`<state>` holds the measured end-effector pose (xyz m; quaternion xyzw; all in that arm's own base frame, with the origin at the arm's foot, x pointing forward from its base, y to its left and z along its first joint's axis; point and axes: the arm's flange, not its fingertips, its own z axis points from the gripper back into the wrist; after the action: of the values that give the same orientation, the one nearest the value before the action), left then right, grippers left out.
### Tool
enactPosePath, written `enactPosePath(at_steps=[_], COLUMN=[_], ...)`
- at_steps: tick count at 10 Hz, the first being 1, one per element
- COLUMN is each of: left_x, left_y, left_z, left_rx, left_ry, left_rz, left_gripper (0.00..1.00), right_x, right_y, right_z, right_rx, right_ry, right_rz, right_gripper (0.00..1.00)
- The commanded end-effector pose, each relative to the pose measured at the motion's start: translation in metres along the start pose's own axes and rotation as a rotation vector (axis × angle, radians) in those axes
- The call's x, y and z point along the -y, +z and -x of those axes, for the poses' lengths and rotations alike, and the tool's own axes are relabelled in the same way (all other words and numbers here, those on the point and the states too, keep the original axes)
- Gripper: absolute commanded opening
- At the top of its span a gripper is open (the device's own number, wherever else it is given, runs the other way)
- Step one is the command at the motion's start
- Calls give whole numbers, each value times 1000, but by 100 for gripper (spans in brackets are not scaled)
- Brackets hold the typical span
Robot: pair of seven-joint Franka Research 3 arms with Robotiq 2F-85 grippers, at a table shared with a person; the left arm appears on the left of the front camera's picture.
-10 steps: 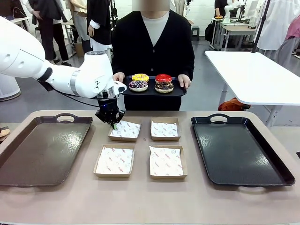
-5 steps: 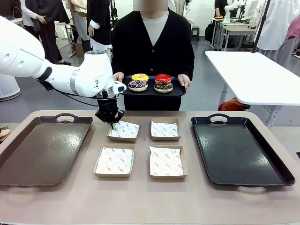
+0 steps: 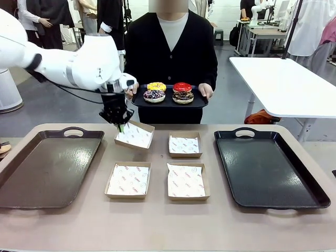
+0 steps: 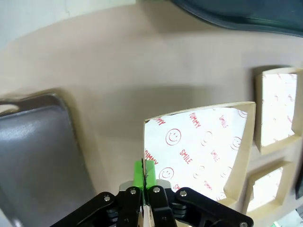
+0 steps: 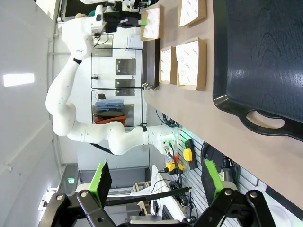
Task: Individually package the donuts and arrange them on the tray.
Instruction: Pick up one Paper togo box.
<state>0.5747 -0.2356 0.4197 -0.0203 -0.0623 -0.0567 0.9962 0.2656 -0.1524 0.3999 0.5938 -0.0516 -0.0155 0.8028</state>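
Note:
Several donuts lie on a small dark tray (image 3: 168, 103) that the person holds at the far side: a yellow-iced one (image 3: 157, 86), a red-iced one (image 3: 182, 87), a dark sprinkled one (image 3: 154, 95) and a chocolate one (image 3: 183, 97). My left gripper (image 3: 120, 126) is shut on the rim of a paper-lined cardboard box (image 3: 135, 135), which hangs tilted above the table. In the left wrist view the green pads (image 4: 138, 171) pinch the box's (image 4: 203, 146) edge. My right gripper (image 5: 156, 182) is open with nothing in it, off to the table's right.
A brown tray (image 3: 44, 165) lies at the table's left and a black tray (image 3: 270, 168) at its right. Three more lined boxes sit in the middle (image 3: 184, 145), (image 3: 128, 180), (image 3: 186, 181). The person's hands grip the donut tray's ends.
My left gripper has risen and shifted left with the back-left box in it, lifting the box off the table and tilting it.

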Motion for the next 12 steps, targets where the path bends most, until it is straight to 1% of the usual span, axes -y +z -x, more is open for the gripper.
enactPosePath(at_steps=[1, 3, 5, 6, 7, 12], left_x=[-13, -12, -8, -9, -7, -7], left_y=[30, 57, 69, 69, 72, 72], left_z=[26, 33, 35, 33, 31, 31], left_rx=[20, 42, 60, 52, 60, 60], left_ry=[-10, 3, 33, 52, 6, 6], left_rz=[-6, -14, -22, -29, -12, -12], left_gripper=[0, 0, 0, 0, 0, 0], right_x=[0, 0, 0, 0, 0, 0], right_y=[-1, -1, -1, -1, -1, -1], right_z=[-1, -1, -1, -1, -1, -1], right_rx=[3, 3, 3, 3, 3, 3], right_ry=[2, 2, 2, 2, 2, 2], right_rz=[0, 0, 0, 0, 0, 0], right_gripper=[100, 100, 100, 100, 100, 100])
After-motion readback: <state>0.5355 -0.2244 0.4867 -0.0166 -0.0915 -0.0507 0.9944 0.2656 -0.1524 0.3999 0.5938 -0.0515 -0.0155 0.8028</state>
